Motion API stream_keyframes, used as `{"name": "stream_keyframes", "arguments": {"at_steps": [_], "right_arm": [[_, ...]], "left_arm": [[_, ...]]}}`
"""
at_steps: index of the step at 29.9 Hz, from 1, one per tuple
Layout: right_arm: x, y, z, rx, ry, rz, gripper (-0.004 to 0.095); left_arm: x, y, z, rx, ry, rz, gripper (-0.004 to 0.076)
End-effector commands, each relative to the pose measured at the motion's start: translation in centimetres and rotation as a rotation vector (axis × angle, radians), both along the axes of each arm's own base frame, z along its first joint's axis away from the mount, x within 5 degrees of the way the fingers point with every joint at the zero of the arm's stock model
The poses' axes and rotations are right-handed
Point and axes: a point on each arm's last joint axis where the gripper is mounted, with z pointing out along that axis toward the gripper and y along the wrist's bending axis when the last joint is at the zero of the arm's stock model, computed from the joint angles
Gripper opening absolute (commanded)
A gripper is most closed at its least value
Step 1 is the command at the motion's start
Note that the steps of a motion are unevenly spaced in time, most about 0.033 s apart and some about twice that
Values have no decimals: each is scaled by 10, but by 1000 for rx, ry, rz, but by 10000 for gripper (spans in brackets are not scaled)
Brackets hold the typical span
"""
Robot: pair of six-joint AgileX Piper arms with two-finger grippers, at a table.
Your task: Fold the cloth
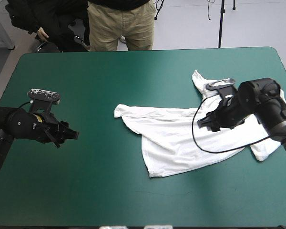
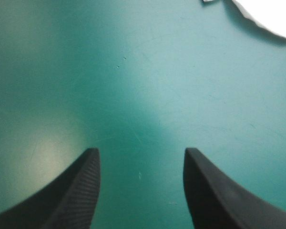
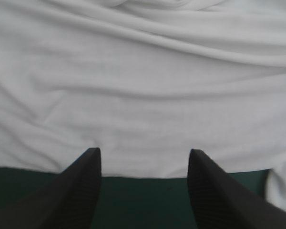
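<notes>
White T-shirt [image 1: 176,138] lies rumpled beneath the wide right end effector [image 1: 200,125]; left end effector [image 1: 75,135] likewise wide.

The right gripper [image 3: 144,155], with two broad black fin-shaped fingers [image 3: 78,195], stands open. Ahead of it a white, softly wrinkled cloth T-shirt [image 3: 143,86] fills most of the frame. Its edge runs past the fingertips, and a strip of teal-green table cover [image 3: 143,202] shows between the finger bases.
</notes>
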Motion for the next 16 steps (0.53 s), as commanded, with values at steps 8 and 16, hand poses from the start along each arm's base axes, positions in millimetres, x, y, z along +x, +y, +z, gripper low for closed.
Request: {"name": "stream_keyframes", "arguments": {"at_steps": [8, 16], "right_arm": [[-39, 51, 10, 49, 2, 143, 509], [-40, 53, 11, 59, 8, 146, 450]], "left_arm": [[54, -15, -12, -19, 32, -87, 380], [124, -58, -28, 35, 92, -222, 380]]}}
